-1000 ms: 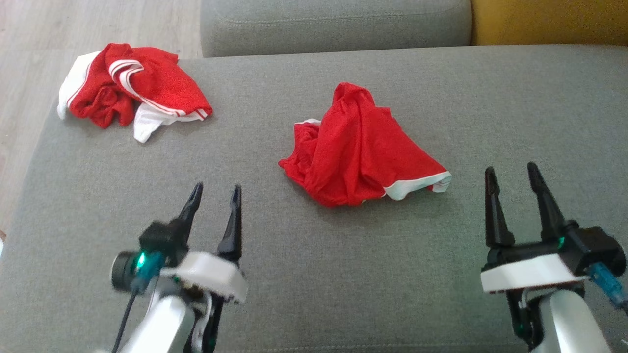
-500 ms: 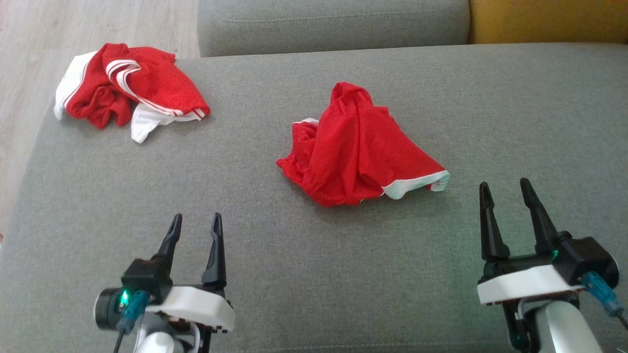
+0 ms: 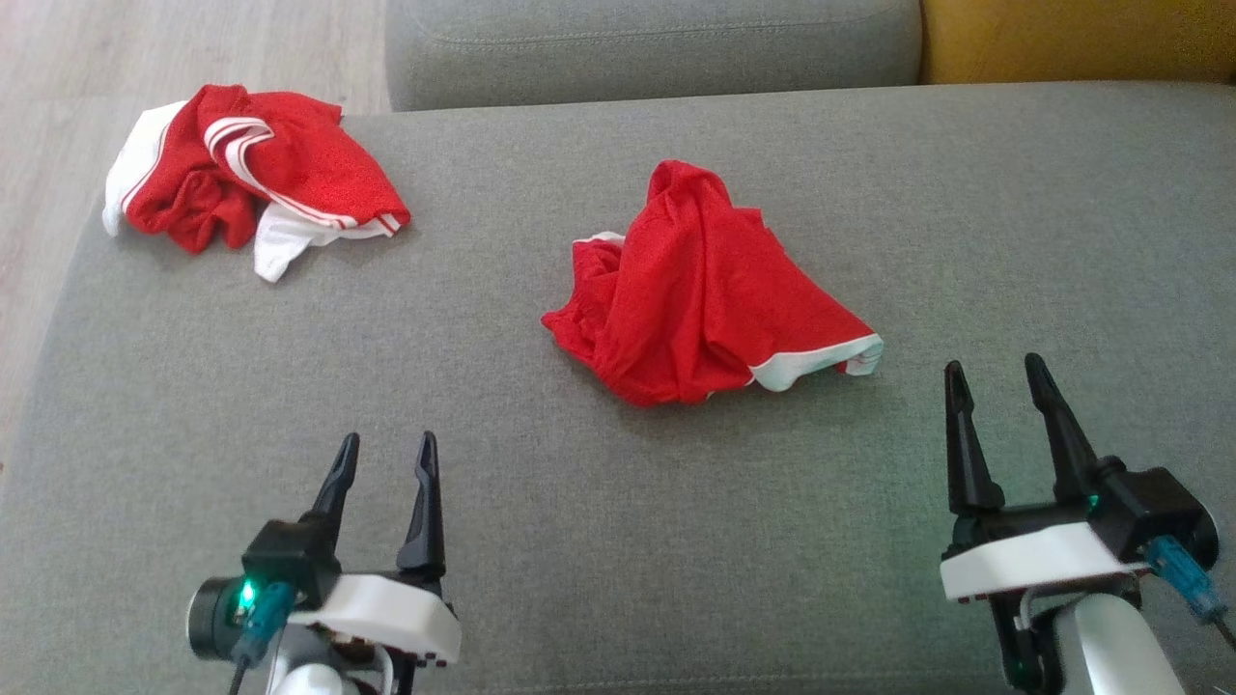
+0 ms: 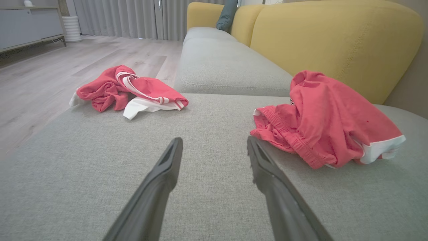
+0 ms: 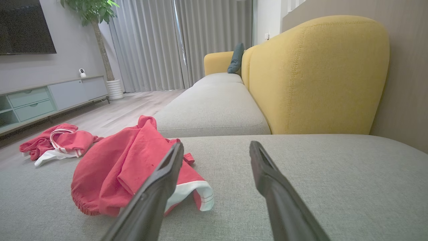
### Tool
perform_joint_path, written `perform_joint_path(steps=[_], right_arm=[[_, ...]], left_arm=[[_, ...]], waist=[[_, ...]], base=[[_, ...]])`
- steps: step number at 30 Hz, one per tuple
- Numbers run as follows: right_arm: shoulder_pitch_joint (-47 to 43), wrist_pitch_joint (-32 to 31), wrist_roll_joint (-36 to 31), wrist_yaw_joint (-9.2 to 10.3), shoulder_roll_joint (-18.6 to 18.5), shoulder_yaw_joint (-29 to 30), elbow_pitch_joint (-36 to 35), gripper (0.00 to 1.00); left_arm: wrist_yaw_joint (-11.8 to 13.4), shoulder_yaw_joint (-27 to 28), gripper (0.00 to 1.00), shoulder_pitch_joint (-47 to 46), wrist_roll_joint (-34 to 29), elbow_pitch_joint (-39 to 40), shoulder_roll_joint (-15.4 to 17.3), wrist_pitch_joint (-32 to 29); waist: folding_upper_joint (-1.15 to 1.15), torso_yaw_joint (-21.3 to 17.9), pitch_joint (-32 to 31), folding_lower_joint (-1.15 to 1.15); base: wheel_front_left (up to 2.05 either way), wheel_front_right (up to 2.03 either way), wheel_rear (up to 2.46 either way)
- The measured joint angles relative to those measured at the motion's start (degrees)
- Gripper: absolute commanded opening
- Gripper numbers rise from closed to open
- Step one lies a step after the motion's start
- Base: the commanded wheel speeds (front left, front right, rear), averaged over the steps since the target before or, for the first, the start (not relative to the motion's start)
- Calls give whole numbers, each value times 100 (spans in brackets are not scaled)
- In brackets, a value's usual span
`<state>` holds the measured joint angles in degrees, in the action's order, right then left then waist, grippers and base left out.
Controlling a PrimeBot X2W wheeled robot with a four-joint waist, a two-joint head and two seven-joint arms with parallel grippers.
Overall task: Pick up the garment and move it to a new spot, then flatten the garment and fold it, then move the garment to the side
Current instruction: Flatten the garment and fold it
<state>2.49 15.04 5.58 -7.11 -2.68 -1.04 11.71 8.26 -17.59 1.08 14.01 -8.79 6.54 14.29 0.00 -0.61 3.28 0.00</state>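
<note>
Jaws apart and empty on both my arms at the near edge of the sofa seat (image 3: 618,541), I would best pinch the crumpled red garment (image 3: 705,290), lying mid-seat, at waistband and white hem, lifting evenly, clear of the far-left-corner heap (image 3: 251,183).

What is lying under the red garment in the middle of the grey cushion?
The red garment lies directly on the grey cushion, whose fabric shows all around it. Anything beneath its folds is covered and cannot be seen.

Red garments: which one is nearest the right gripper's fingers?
The plain red garment with the white hem, mid-cushion, ahead of the right gripper. The striped garment sits at the far left corner.
</note>
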Motion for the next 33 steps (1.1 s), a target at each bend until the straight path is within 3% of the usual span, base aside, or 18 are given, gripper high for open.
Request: perform_joint_path(steps=[18,27,33], right_arm=[[35,0,0,0,0,42,-49,100],[289,-2,48,0,0,-68,-203,100],[450,-11,108,0,0,-247,-267,100]], left_arm=[[-180,123,100,-34,-278,-114,-135,1],[-795,-884,100,-854,-439,-805,-299,-9],[-833,-1127,100,-1523,-179,-1577,-343,-167]], waist=[[0,-127,271,0],[0,-322,683,0],[0,-656,967,0]], base=[[0,0,0],[0,0,0],[0,0,0]])
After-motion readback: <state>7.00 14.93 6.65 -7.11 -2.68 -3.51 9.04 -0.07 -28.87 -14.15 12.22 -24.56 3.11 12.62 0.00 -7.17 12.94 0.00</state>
